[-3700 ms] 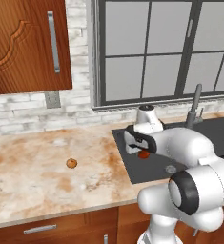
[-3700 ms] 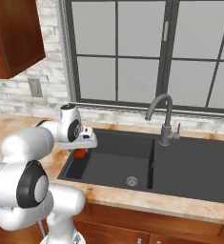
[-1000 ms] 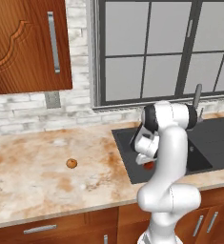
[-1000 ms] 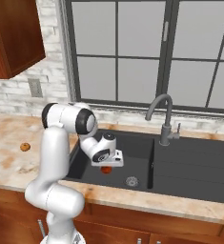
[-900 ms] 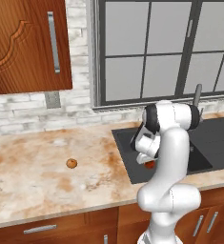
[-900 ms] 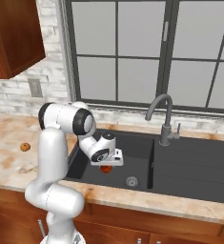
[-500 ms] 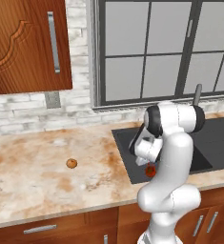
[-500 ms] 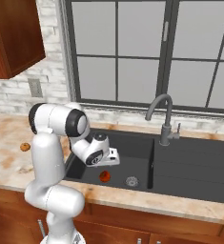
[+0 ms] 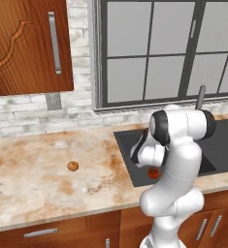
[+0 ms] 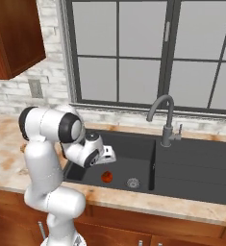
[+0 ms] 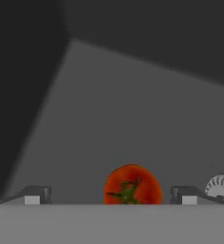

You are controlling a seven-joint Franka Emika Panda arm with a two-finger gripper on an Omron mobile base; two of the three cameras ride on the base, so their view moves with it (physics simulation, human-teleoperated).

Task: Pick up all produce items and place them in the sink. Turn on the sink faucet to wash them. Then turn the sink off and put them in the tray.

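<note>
Hand view: glossy round red tomato (image 11: pixel 132 184) with green stem lies on the matte dark sink (image 11: pixel 132 109) floor between the hand's (image 11: pixel 109 195) parted fingers

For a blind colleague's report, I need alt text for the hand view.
A round red tomato with a green stem lies on the floor of the dark grey matte sink basin, between the open pincer tips. A round metal drain sits at right.

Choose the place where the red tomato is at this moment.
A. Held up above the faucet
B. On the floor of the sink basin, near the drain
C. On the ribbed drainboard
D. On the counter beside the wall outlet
B: the red tomato lies on the floor of the sink basin, beside the drain, between the spread fingers of the gripper.
</note>
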